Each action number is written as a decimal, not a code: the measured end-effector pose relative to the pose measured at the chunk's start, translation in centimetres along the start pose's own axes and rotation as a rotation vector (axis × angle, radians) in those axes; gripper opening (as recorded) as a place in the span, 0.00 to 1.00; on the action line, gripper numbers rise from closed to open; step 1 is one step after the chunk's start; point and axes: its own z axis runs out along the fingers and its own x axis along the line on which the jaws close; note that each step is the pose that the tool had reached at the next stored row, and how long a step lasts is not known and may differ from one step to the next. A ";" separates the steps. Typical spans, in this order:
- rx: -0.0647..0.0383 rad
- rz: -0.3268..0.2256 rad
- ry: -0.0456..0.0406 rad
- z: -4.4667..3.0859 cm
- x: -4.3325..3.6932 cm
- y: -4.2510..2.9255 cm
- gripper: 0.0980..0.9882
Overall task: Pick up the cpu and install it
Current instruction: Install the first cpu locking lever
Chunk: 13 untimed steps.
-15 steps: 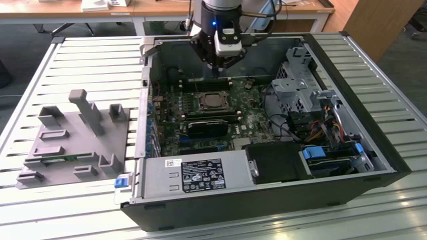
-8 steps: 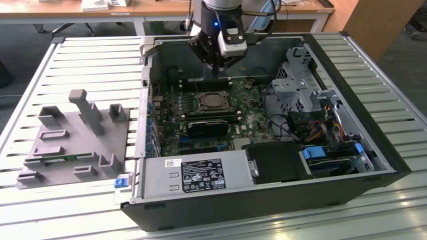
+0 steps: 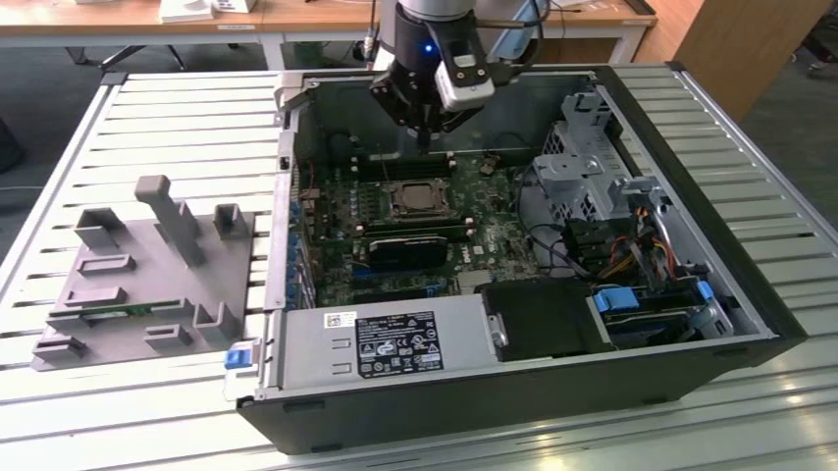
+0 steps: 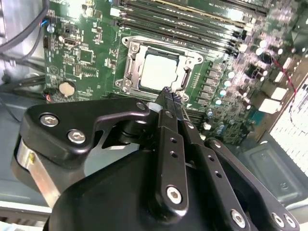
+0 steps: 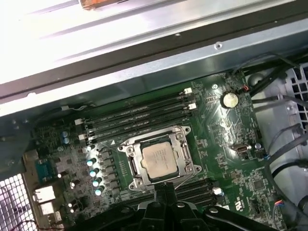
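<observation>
Slatted tabletop [image 3: 171, 118] is carrying the open case [image 3: 707, 324]; the empty gripper [image 4: 169, 96], fingers pressed together, is hovering above the seated cpu [image 4: 161, 70], risking scraping it.

Arm [image 3: 422, 39] is black w/ a silver-grey band up top, a small blue light and a white box clipped on its side. Gripper [image 4: 169, 96] is matte black: chunky linkage arms, silver screws, ribbed fingertips [image 4: 174, 99].

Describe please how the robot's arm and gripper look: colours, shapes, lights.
The arm is grey and black, with a small blue light and a white box on its wrist. The gripper is matt black, built of jointed links with silver screws, narrowing to slim ridged fingertips.
</observation>
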 end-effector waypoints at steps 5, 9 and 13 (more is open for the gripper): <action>-0.001 -0.064 -0.0049 0.04 -0.01 -0.03 0.01; -0.002 -0.112 -0.0095 0.07 -0.02 -0.07 0.01; -0.003 -0.174 -0.0105 0.13 -0.02 -0.07 0.01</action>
